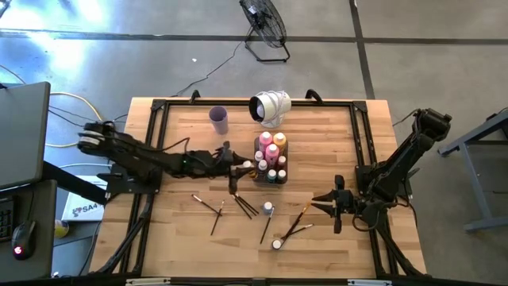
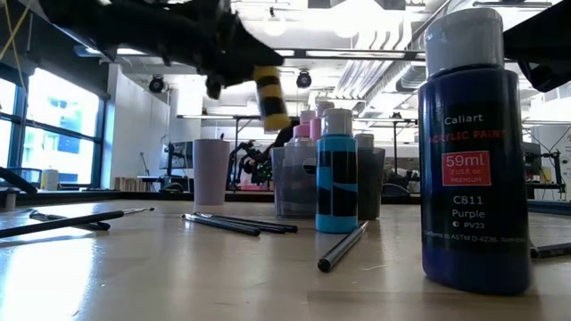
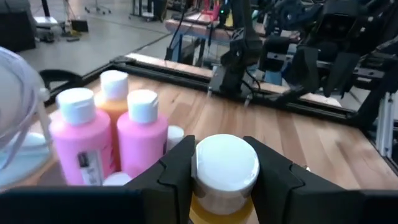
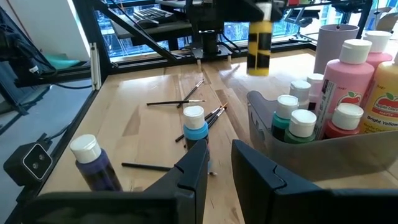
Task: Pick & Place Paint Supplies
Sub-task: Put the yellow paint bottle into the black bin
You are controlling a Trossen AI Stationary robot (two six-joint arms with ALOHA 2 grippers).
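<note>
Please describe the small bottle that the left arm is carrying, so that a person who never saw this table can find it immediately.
Find the clear tray of paint bottles at the table's centre. Just beside it the left gripper hangs above the wood, its jaws shut on a small yellow bottle with a black label band and white cap. It is the only bottle off the table; the pink bottles stand in the tray.

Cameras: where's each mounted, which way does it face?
High: overhead, looking down; both arms, wooden table.
Low: table height, level; purple paint bottle close.
Left wrist: left gripper clamps a white-capped yellow paint bottle.
Right wrist: right gripper over table.
Shared: yellow bottle above clear grey tray of bottles.
</note>
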